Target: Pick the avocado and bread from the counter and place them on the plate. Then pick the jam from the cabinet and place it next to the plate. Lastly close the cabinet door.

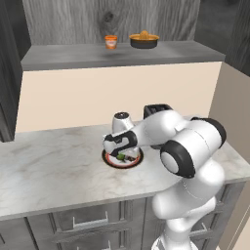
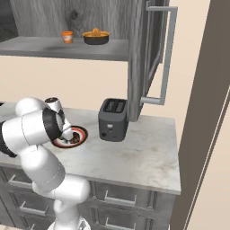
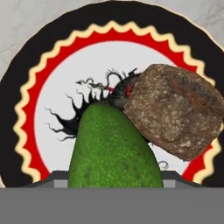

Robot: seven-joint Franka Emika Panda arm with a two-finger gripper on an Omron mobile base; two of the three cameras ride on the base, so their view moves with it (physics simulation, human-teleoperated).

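Hand view: tool (image 1: 122,155) over plate (image 3: 26,87), grip unclear, avocado (image 3: 113,148) touching bread (image 3: 175,109).

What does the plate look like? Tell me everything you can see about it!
The plate is round and flat, lying on the pale marble counter beside a dark toaster. It has a black outer band, then a red ring with a cream zigzag edge, and a white middle with a spiky black drawing. The green avocado and the brown lumpy bread sit on it, touching each other. The robot's hand hangs right above it.
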